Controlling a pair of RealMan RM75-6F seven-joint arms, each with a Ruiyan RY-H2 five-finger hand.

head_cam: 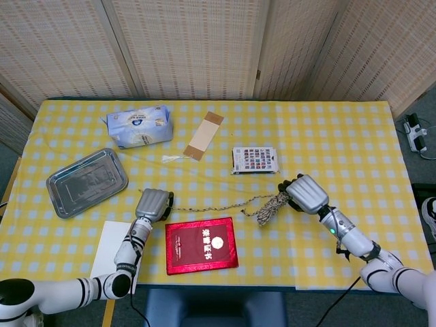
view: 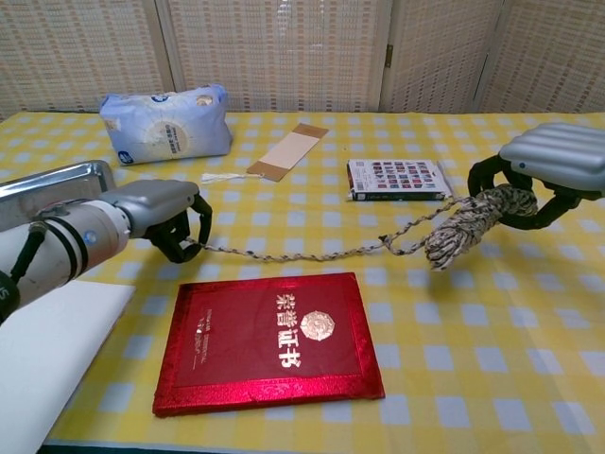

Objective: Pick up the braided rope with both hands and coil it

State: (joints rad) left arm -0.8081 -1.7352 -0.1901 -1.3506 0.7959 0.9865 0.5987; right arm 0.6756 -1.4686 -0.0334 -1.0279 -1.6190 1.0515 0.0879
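Above the red booklet (view: 272, 338) | my left hand (view: 168, 216) pinches the braided rope (view: 312, 252) end | my right hand (view: 544, 175) grips its bundled end

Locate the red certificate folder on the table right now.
The red folder lies flat near the table's front edge, just below the braided rope, between both hands.

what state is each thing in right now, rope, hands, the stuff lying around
braided rope: partly coiled, bundle lifted, strand stretched between the hands
right hand: grips the coiled bundle
left hand: holds the rope's free end
red certificate folder: closed, flat
metal tray: empty, upright
tissue pack: lying flat
small book: closed
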